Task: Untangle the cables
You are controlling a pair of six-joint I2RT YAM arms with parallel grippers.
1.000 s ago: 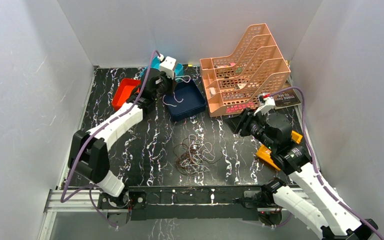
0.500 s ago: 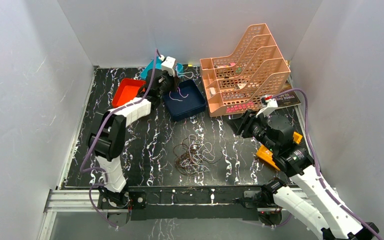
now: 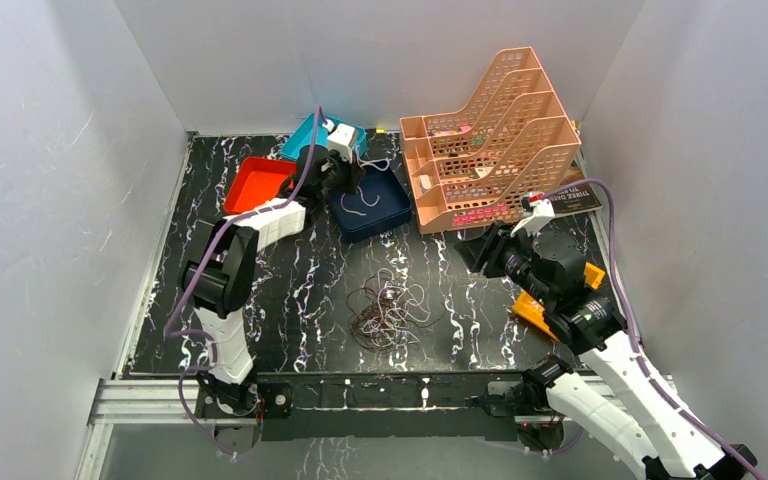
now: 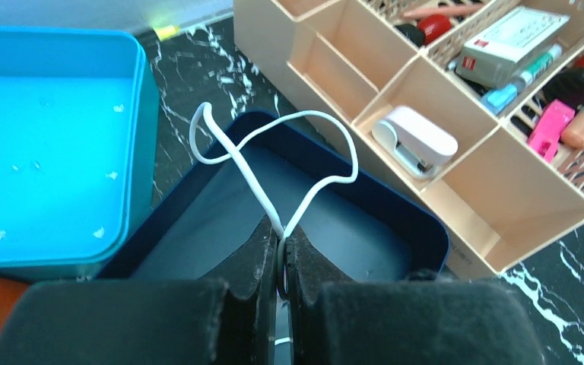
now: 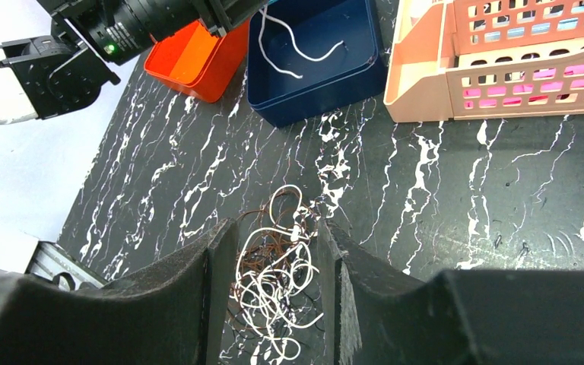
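A tangled bunch of whitish, brown and black cables (image 3: pixel 390 311) lies on the marbled table near the front middle; it also shows between the fingers in the right wrist view (image 5: pixel 277 268). My left gripper (image 3: pixel 344 177) is over the dark blue bin (image 3: pixel 388 214) and shut on one white cable (image 4: pixel 274 163), whose loop hangs over the bin (image 4: pixel 395 220). That white cable shows in the bin in the right wrist view (image 5: pixel 293 46). My right gripper (image 3: pixel 487 250) is open and empty, held above the table right of the bunch.
An orange tray (image 3: pixel 256 183) and a teal bin (image 3: pixel 305 133) stand beside the blue bin at the back left. A peach tiered desk organizer (image 3: pixel 490 135) with stationery stands at the back right. A yellow object (image 3: pixel 535 308) lies under my right arm.
My left gripper has moved slightly right and lower over the blue bin with the white cable. The left arm has swung inward. The right arm has barely moved.
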